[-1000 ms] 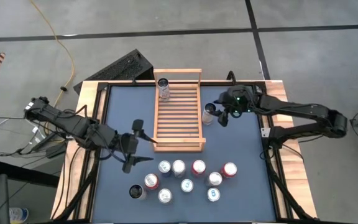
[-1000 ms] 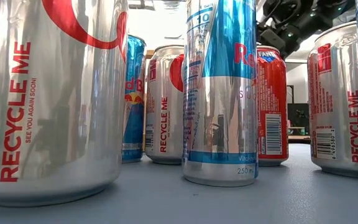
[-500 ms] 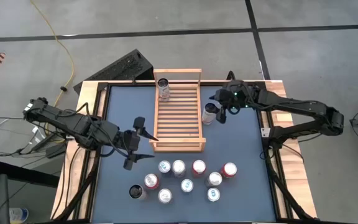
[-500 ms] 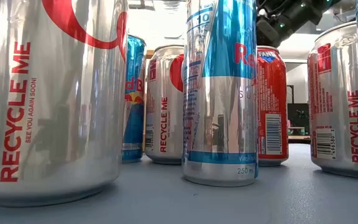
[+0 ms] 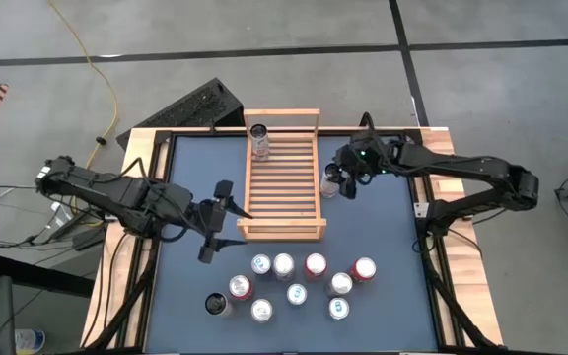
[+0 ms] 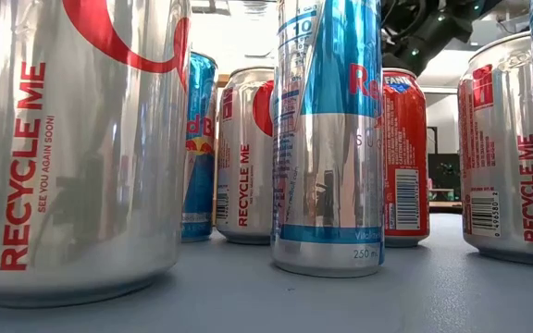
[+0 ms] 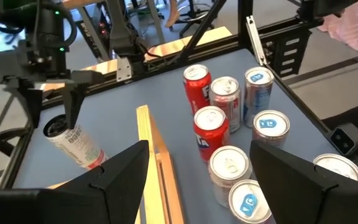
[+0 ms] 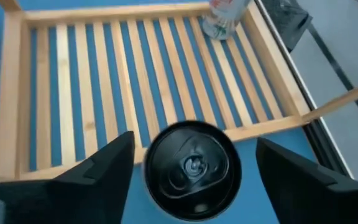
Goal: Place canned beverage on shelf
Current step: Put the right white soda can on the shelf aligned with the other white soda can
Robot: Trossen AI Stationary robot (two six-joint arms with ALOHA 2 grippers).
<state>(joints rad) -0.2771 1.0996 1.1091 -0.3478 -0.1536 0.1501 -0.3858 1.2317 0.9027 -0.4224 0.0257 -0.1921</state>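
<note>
The right gripper (image 5: 340,180) straddles, fingers spread, a can (image 8: 193,168) standing just beside the shelf (image 5: 282,212); next it must close and lift it onto the slats.

The shelf (image 5: 282,177), a light-wood slatted rack with raised end rails, lies flat near the tabletop's far edge. One can (image 5: 259,140) stands upright on its far left corner; a dark-topped can (image 5: 332,181) stands just beside its right side.

Open slats of the shelf (image 8: 104,81) ahead of my right gripper (image 8: 191,165), one can (image 8: 224,17) at its far corner.
</note>
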